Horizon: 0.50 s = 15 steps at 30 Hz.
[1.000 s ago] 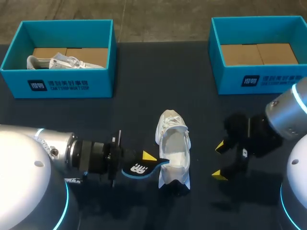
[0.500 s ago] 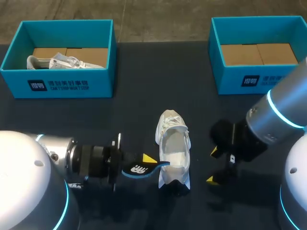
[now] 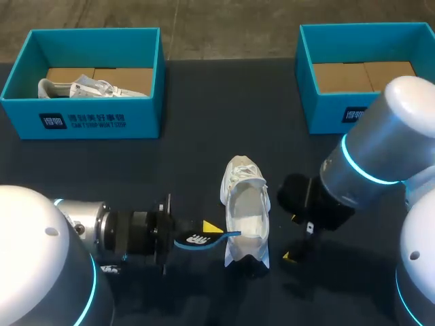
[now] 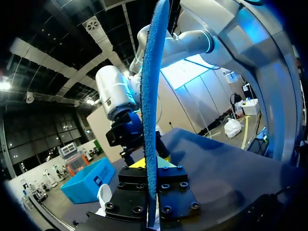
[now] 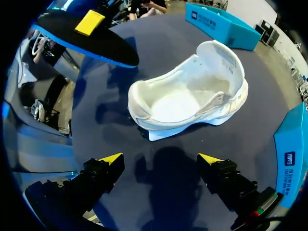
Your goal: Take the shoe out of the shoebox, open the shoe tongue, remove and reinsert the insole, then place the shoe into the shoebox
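Note:
A white shoe (image 3: 246,210) lies on the dark table with its mouth open, toe pointing away from me. My left gripper (image 3: 204,234) is shut on a blue and black insole (image 3: 197,239), held just left of the shoe's heel; in the left wrist view the insole (image 4: 153,106) stands edge-on between the fingers. My right gripper (image 3: 293,238) is open just right of the heel, not touching it. In the right wrist view the shoe (image 5: 192,96) lies ahead of the open right gripper (image 5: 160,161), and the insole (image 5: 86,41) hovers beyond the heel.
A blue shoebox (image 3: 88,119) at the back left holds another white shoe (image 3: 85,87). A second blue shoebox (image 3: 340,109) at the back right shows only its cardboard floor. Bare dark table lies between the boxes and the shoe.
My right arm has swung left, bringing its open gripper close to the shoe's right side. The left gripper with the insole has sunk slightly and stayed shut.

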Each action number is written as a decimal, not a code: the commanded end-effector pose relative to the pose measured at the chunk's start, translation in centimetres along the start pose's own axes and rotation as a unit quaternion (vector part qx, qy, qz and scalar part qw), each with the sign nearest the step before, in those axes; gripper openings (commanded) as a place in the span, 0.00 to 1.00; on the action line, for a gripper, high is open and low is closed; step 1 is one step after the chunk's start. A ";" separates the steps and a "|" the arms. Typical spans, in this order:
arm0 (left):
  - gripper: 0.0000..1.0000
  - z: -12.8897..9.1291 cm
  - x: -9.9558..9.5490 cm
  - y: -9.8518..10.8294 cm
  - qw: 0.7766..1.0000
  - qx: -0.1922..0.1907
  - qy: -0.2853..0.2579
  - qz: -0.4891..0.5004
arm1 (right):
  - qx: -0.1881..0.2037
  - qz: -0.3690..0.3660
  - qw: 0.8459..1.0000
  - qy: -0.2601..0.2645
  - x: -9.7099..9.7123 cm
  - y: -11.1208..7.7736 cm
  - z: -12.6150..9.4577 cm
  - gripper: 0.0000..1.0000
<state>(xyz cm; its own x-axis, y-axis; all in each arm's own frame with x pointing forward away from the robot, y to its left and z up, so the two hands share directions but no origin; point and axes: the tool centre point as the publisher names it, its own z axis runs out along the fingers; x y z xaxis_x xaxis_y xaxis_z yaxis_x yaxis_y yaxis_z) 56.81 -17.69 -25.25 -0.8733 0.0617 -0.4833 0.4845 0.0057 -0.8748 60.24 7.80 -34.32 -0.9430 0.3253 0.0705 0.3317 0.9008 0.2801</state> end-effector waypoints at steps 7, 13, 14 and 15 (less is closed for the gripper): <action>0.00 1.0 -0.3 1.4 1.000 0.012 -0.007 0.006 | 0.039 0.002 0.999 -0.006 0.1 1.0 1.2 1.00; 0.00 1.3 -0.6 1.8 1.000 0.015 -0.009 0.015 | 0.039 0.002 0.999 -0.006 0.1 1.0 1.2 1.00; 0.00 1.3 -0.6 1.8 1.000 0.015 -0.009 0.015 | 0.031 -0.001 1.000 0.000 0.1 0.9 1.2 1.00; 0.00 1.4 -0.6 1.9 1.000 0.016 -0.009 0.015 | 0.021 -0.002 1.000 0.001 0.1 0.8 1.1 1.00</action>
<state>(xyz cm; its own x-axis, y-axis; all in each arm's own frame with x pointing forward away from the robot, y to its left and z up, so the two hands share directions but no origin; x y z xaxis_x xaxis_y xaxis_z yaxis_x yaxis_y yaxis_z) 57.91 -18.56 -26.37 -0.8592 0.0427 -0.5099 0.5093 -0.0256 -0.8602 60.63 9.16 -34.90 -0.9426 0.3274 0.0653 0.3337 0.9186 0.2119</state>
